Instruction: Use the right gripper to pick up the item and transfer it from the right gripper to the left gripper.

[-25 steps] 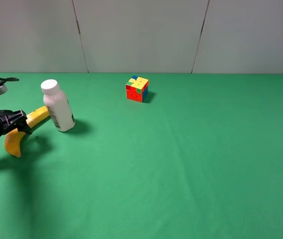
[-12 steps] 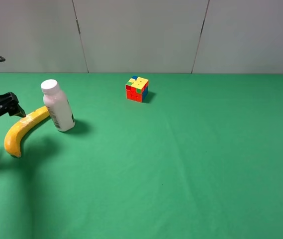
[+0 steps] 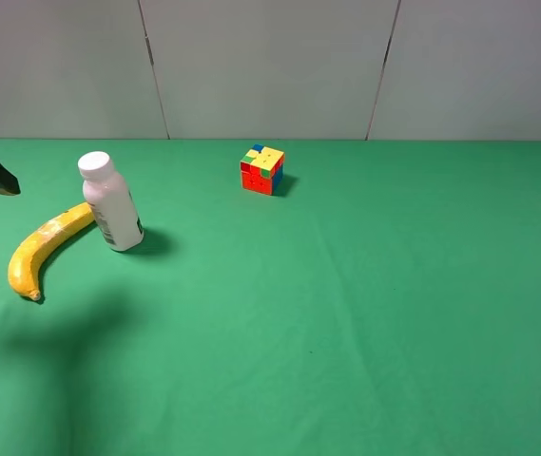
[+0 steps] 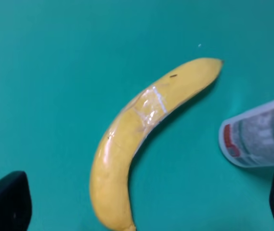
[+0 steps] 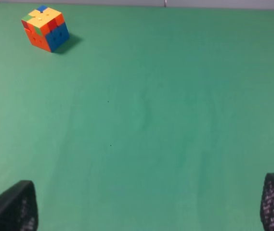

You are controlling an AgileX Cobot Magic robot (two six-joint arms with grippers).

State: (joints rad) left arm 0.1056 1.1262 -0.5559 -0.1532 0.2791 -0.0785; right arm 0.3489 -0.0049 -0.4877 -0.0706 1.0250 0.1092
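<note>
Banana [image 3: 44,249] lies far left, long axis diagonal toward the bottle [image 3: 111,202]; left hand [image 4: 141,211] right above, open; right hand [image 5: 149,204] open, far off.

Left gripper [image 4: 144,204]: matte black fingertips, rounded corners, one with a pale speckled texture. In the exterior high view only a black angular fragment shows. Right gripper [image 5: 149,204]: black fingertips, one bearing a fine mesh-like dotted texture. No markings visible.

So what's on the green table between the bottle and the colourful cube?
Nothing. In the exterior high view, only bare green cloth runs from the white bottle to the puzzle cube. The banana lies on the bottle's other side.
</note>
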